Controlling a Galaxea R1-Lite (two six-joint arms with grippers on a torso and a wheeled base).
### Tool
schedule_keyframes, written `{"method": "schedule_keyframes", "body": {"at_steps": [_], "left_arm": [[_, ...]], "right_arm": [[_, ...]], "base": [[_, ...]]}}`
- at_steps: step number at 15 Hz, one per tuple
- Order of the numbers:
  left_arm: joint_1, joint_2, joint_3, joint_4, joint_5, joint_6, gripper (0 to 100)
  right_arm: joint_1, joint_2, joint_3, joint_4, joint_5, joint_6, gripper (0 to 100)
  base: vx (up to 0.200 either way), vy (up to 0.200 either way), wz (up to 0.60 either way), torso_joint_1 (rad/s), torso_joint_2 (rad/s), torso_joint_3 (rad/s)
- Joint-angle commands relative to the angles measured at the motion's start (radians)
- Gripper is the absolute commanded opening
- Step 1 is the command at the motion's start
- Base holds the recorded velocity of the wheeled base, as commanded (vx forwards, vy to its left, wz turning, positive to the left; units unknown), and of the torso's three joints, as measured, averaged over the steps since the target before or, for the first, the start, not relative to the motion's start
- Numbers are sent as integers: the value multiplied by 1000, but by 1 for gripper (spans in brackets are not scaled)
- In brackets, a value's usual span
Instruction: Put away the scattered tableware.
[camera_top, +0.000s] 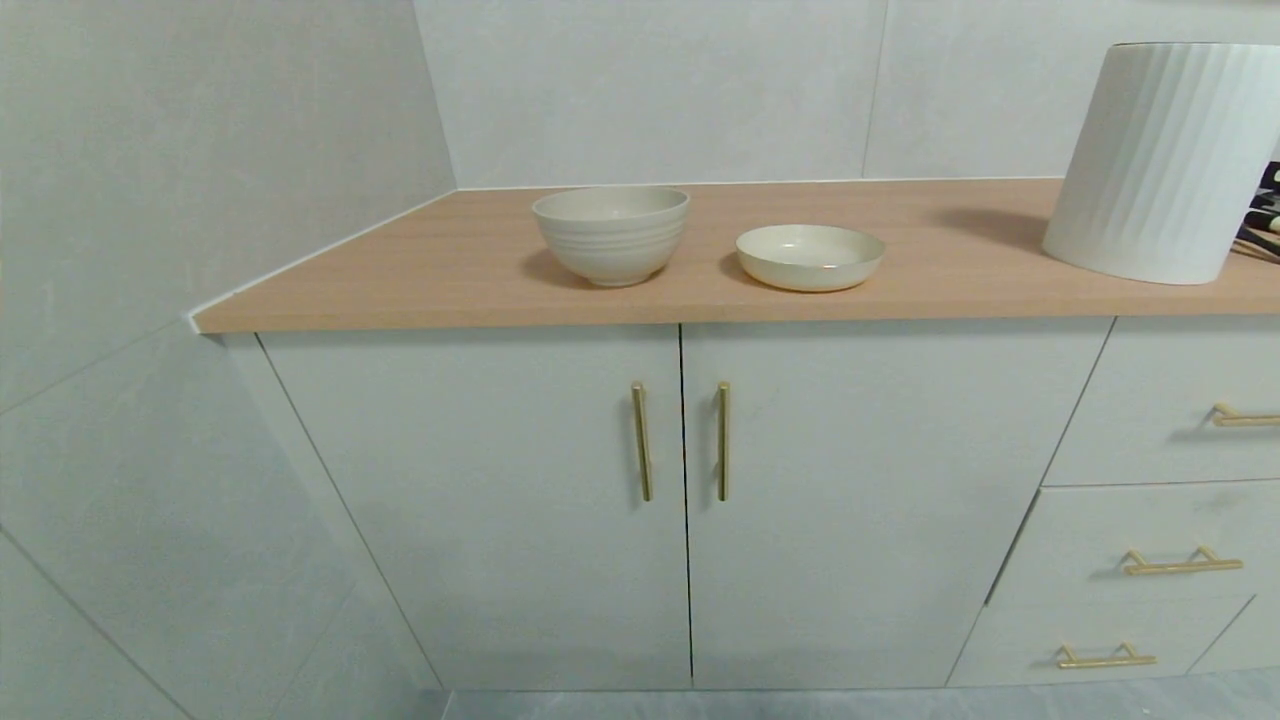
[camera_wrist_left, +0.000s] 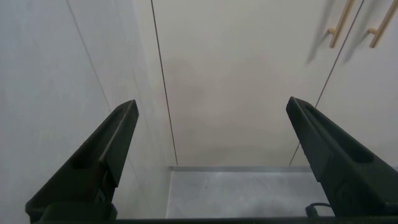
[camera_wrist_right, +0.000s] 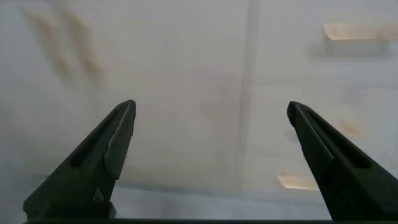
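Bowl (camera_top: 611, 235), dish (camera_top: 810, 256) on countertop (camera_top: 400, 270), left gripper (camera_wrist_left: 212, 101), right gripper (camera_wrist_right: 211, 102) facing cabinet (camera_top: 480, 500), jaws wide

No legible text, label or number anywhere; no signs — nothing readable.

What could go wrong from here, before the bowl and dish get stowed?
1. The dish and bowl sit near the front edge of the counter; a nudge might send one off.
2. The doors are shut and their handles are close together; pulling one may snag the other.
3. The left end effector and right end effector are open, low by the doors; rising may clip the counter edge.
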Motion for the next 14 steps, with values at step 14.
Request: {"method": "schedule_keyframes", "body": {"at_steps": [14], "left_arm": [[0,2,-1,1,0,8,100]], "right_arm": [[452,1569,-637,-385,354,135,100]], "base": [[0,0,0,0,0,0]]}}
